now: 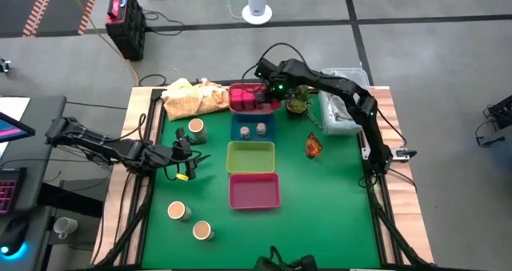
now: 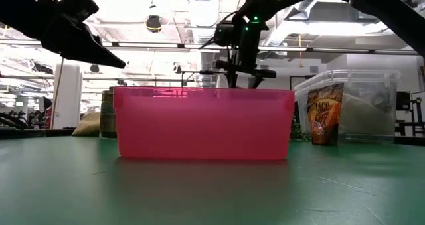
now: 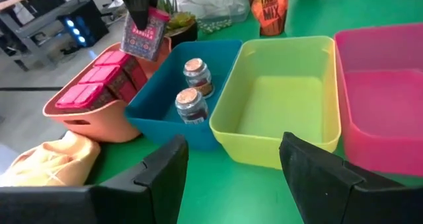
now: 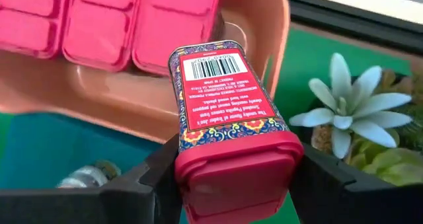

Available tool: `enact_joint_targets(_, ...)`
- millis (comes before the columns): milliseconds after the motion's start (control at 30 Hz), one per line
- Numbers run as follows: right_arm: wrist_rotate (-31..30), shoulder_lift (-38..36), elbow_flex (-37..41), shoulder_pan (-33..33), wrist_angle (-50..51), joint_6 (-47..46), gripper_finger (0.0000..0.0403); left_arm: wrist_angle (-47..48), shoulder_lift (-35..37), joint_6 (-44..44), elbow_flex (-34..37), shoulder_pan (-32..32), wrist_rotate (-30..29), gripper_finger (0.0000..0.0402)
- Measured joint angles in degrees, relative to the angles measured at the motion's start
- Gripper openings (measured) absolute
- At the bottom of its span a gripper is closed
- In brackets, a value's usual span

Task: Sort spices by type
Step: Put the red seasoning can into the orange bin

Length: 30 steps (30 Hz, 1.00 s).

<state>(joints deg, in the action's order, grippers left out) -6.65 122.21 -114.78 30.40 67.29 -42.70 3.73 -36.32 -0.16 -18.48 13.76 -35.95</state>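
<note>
My right gripper (image 1: pixel 266 90) hangs over the salmon tray (image 1: pixel 237 107) at the far end of the tray column, shut on a pink-red cube (image 4: pixel 225 98). Three more pink-red cubes (image 4: pixel 99 19) lie in that tray. Two grey shaker jars (image 3: pixel 192 92) stand in the blue tray (image 1: pixel 254 129). Three tan-topped jars (image 1: pixel 196 129) (image 1: pixel 178 211) (image 1: pixel 202 230) stand on the green mat at the left. The orange-brown packet (image 1: pixel 313 146) stands to the right of the trays. My left gripper (image 3: pixel 234 171) waits open at the table's left side, holding nothing. My right gripper pinches the cube at its pink lid end (image 4: pixel 231 168) between its two fingers, one on each side. The fingers come from above, slanting down. The cube is lifted clear over the salmon tray's rim and tilted, its barcode end pointing away from the fingers.
The yellow-green tray (image 1: pixel 251 157) and the pink tray (image 1: pixel 254 191) follow toward the near edge. A small green plant (image 1: pixel 298 103) stands right beside my right gripper. A yellow cloth (image 1: pixel 192 97) lies at the far left, a clear container (image 1: pixel 340 111) at the far right.
</note>
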Motion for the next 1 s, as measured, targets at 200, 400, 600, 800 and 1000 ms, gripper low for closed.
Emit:
enact_joint_targets(200,1.32,-0.02,0.0,0.07,-0.31,-6.01,0.0237,-0.66,0.0,-0.88,0.0,0.0,0.2,0.0226)
enact_joint_targets(400,4.75,-0.04,0.0,1.26,-0.16,-11.7,0.0237,-0.64,0.0,-2.34,0.0,0.03,3.12,0.0226)
enact_joint_targets(600,7.6,-0.04,0.0,1.26,-1.62,-13.04,0.0237,-0.5,0.0,-2.72,0.0,0.04,4.28,0.0226)
enact_joint_targets(800,6.65,-0.04,0.0,0.59,-3.21,-1.23,0.0237,0.43,0.0,-2.72,0.0,0.04,5.73,0.0226)
enact_joint_targets(1000,-1.8,-0.04,0.0,-0.79,-3.5,11.68,0.0238,0.37,0.0,-2.3,0.0,0.04,5.73,0.0226)
